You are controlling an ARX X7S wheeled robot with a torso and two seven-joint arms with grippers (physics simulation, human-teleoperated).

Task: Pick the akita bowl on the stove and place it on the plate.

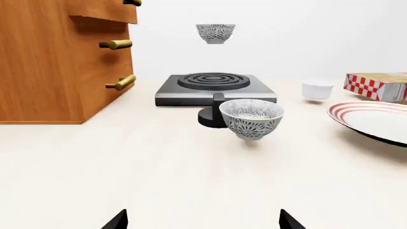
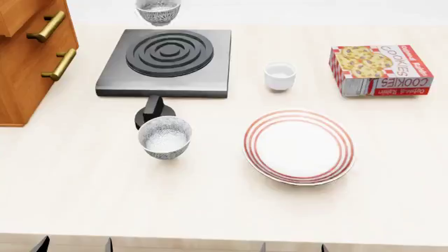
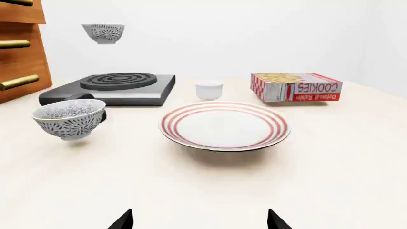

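Speckled grey-white ceramic akita bowl (image 2: pixel 158 10) hovering above far edge of ringed dark-grey stove (image 2: pixel 167 62), well beyond both grippers. Left gripper (image 1: pixel 203 222), right gripper (image 3: pixel 199 220) showing spread fingertips, gripping nothing. Red-ringed glossy white plate (image 2: pixel 299 146) sitting right.

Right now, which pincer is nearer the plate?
Right. The right pincer sits directly in front of the plate; the left pincer faces the near akita bowl, with the plate off to its side.

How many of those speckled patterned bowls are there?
2: one speckled grey-white bowl in front of the dark stove by its knob, another above the stove's far edge.
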